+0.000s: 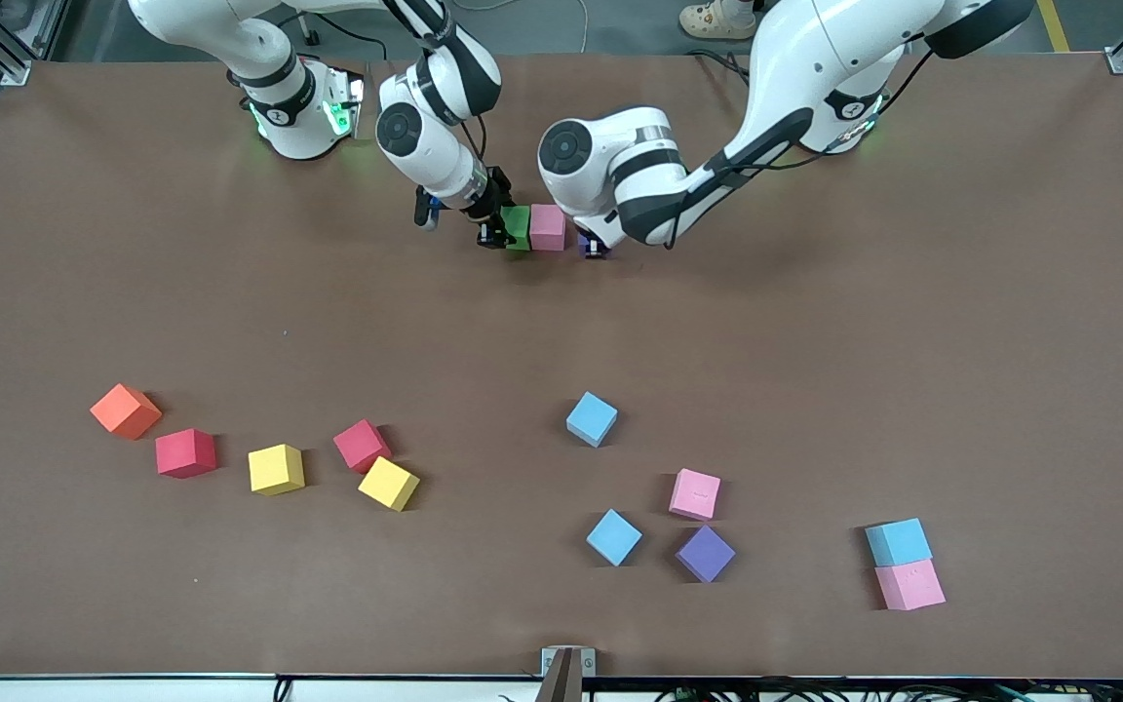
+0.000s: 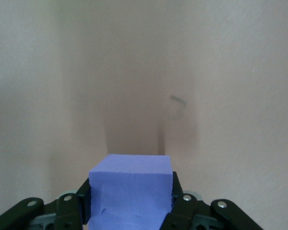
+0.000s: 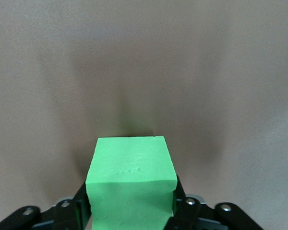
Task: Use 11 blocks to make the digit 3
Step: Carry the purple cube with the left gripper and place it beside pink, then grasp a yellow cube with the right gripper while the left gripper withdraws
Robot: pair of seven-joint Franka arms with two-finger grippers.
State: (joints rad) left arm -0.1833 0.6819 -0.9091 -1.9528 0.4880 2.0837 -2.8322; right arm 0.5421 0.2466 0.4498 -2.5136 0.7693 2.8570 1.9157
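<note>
While both arms reach in over the middle of the desk (image 1: 961,322), near the bases, my left gripper (image 1: 594,246) has its fingers (image 2: 182,206) clamped on the sides of a purple block (image 2: 130,184), which sits low at the desk surface. My right gripper (image 1: 497,232) is down around the green block (image 1: 520,225); the block fills the gap between the two fingers (image 3: 185,208), but I cannot tell whether they press it or stand just off it. Row so far: green block, first pink block (image 1: 548,226) touching it, and the purple block just beside the pink, toward the left arm's end. Loose stock lies well apart, nearer the front camera. Toward the right arm's end: orange cube (image 1: 125,410), red block (image 1: 185,452), yellow block (image 1: 276,469), second red block (image 1: 362,445) touching a second yellow block (image 1: 388,483). Mid-desk: light blue block (image 1: 592,418), second pink block (image 1: 695,493), second light blue block (image 1: 613,537), second purple block (image 1: 705,553). Toward the left arm's end: third light blue block (image 1: 899,542) touching a third pink block (image 1: 910,585).
</note>
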